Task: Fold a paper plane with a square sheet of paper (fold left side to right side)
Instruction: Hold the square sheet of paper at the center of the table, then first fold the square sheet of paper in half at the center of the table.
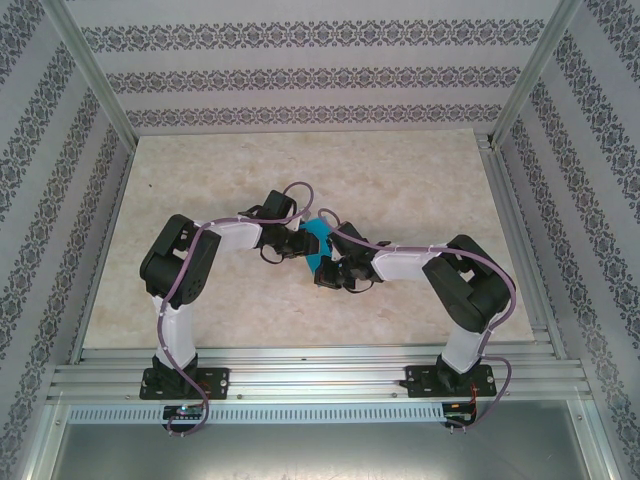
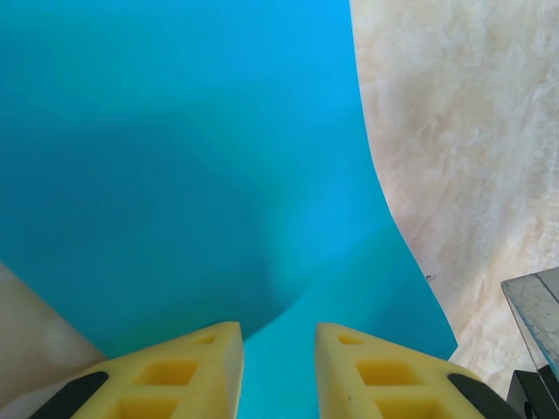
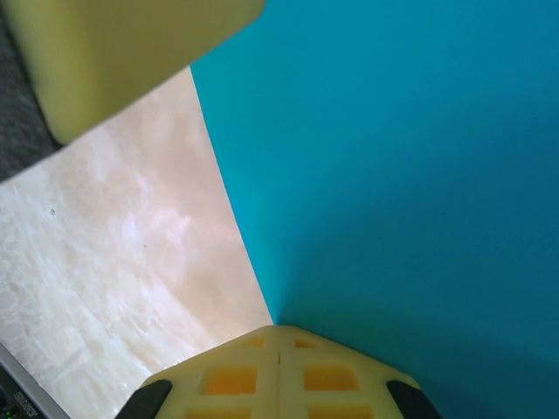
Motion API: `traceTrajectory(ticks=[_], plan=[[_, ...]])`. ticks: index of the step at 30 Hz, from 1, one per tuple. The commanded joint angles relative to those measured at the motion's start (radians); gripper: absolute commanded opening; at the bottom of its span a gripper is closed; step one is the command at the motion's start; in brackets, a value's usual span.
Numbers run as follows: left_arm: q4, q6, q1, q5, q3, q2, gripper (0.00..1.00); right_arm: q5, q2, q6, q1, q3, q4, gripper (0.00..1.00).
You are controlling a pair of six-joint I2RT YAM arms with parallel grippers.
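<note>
Square sheet of paper [image 1: 318, 244] at middle of table [image 1: 420, 180], curved upward between both hands. Left hand [image 2: 278, 340] — fingers spread, sheet in the gap. Right hand [image 3: 279, 336] — fingers pressed together, pinching the sheet's edge.

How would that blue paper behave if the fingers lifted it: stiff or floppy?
Probably floppy: the sheet of paper bows in a soft curve just ahead of the left fingers. Likely very light too, since the right fingers seem to hold it by one corner alone. Its smooth face might slide easily on the table.
</note>
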Motion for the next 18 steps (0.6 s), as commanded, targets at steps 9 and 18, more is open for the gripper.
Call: traceTrajectory(ticks=[9,18], plan=[[-0.136,0.09,0.039,-0.119,0.052,0.096,0.32,0.048,0.044,0.004,0.013,-0.042,-0.111,0.02],[-0.132,0.131,0.097,-0.104,0.099,0.109,0.34,0.045,0.06,-0.001,0.02,-0.036,-0.137,0.02]])
